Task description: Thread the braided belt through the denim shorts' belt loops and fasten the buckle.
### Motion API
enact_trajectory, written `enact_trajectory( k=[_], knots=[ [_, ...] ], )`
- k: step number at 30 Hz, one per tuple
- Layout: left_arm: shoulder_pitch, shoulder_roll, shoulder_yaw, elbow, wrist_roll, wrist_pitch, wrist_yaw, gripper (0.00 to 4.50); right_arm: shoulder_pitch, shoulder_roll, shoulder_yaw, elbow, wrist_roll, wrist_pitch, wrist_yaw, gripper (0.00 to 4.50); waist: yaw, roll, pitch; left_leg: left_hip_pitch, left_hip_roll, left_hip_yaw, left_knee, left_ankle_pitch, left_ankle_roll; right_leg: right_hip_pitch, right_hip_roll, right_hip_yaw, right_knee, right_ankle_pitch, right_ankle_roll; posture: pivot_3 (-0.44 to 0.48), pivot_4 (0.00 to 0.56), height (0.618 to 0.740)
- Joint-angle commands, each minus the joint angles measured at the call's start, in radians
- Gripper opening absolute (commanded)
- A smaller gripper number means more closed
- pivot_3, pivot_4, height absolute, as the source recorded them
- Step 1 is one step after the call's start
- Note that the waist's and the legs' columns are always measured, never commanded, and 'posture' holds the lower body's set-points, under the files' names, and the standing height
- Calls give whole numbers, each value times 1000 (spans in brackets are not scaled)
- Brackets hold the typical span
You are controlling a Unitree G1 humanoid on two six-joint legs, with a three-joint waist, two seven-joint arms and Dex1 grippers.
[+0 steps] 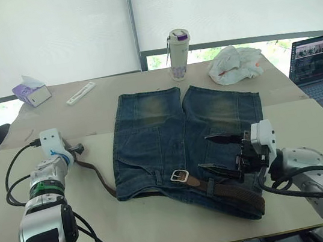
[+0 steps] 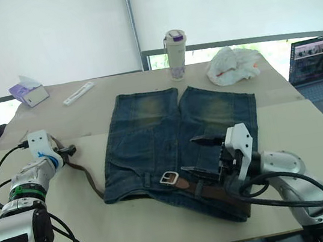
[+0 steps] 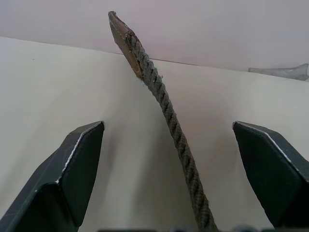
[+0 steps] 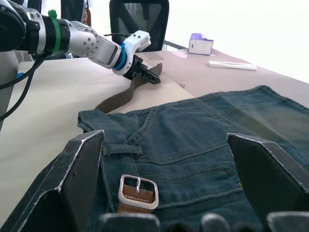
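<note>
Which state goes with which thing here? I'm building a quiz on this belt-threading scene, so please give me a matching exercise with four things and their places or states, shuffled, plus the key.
Things:
1. buckle
2. braided belt tip
3. right gripper
4. water bottle

Places or states:
A. standing upright at the table's far edge, beyond the shorts
B. lying on the denim shorts at the waistband
C. between the open fingers of the left gripper
D. open, hovering over the shorts

Pairs: 1-B, 2-C, 3-D, 4-A
</note>
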Motion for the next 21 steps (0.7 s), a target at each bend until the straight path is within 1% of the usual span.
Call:
enact_trajectory(
  k=[1,3,9,10,13,15,18,21],
  knots=[
    [-43,27,10,16,17,0,11,3966,-14,8,-16,-42,4,5,-5,4500,0,0,0,0,0,0,0,0,0,0,0,0,0,0,0,0,150,740],
    [-51,32,13,31,19,-8,12,3228,-16,7,-17,-41,5,9,-3,4500,0,0,0,0,-1,0,0,0,0,0,0,0,0,0,0,0,150,740],
    [-47,32,16,45,27,-25,20,283,-20,1,-30,-41,6,17,-3,4500,0,0,0,0,-1,0,0,0,0,0,-1,0,0,0,0,0,150,740],
    [-44,31,16,43,27,-30,21,76,-19,1,-32,-42,7,18,-5,4500,0,0,0,0,-1,0,0,0,0,0,-1,0,0,0,0,0,150,740],
    [-39,12,36,-10,5,-151,-35,76,-13,3,-39,-46,10,22,-15,4500,0,0,0,0,-1,-1,0,0,0,0,-1,0,0,0,0,0,150,740],
    [-37,3,28,-52,11,-237,-78,76,-8,5,-48,-50,21,28,-23,4500,1,0,0,0,-1,-1,0,0,-1,0,-1,-1,0,0,0,0,150,740],
    [-6,5,-53,-165,78,-412,-183,76,-8,19,-78,-54,55,48,-48,4500,2,0,0,-1,0,-1,-1,1,-2,0,-2,-1,-1,0,0,0,150,740],
    [53,11,-138,-316,125,-576,-327,76,-10,29,-115,-56,90,71,-68,4500,3,0,0,-1,-1,-1,-2,2,-3,0,-4,-1,-1,1,1,0,150,740]
  ],
)
